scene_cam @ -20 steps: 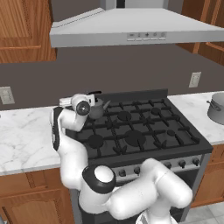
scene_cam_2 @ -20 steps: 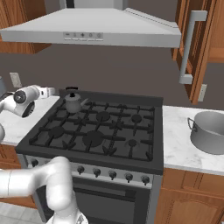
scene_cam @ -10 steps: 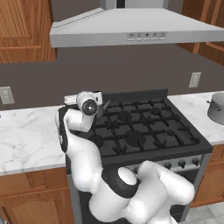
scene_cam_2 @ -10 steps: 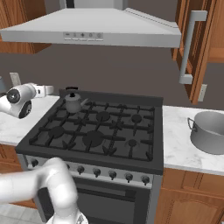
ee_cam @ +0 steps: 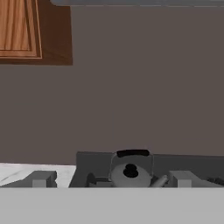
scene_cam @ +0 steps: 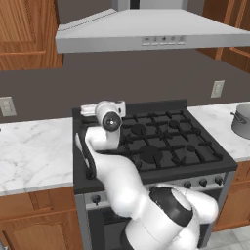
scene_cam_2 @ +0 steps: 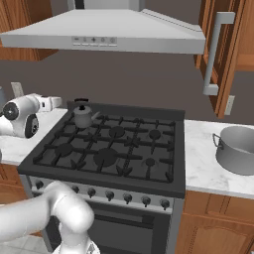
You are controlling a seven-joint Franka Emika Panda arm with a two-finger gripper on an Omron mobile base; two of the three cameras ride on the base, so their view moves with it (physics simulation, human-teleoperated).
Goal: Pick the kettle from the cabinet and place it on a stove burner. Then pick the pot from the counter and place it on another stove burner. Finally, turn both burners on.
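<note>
While the gripper (ee_cam: 112,179) hangs w/ jaws spread fully wide and nothing in them, its wrist sits at 9 o'clock of the range in the right base view. The kettle (scene_cam_2: 83,115) stands upright on the back-left stove burner, at 11 o'clock of the cooktop. Pot (scene_cam_2: 238,149) rests on the counter (scene_cam_2: 203,166) at 3 o'clock, well apart from the stove.

Black range top (scene_cam_2: 44,158) under grates: we count 1 kettle (scene_cam_2: 83,115) standing on its back-left burner, straight ahead of the gripper (ee_cam: 112,181) in the hand view, beyond the fingertips (ee_cam: 42,178). White marble counter (scene_cam_2: 201,166) flanks the range on both sides. 1 grey pot (scene_cam_2: 237,149) sits on the stretch across the range from the tool, well apart from it. The stretch of counter (scene_cam: 34,151) on the tool's own side is bare marble.
</note>
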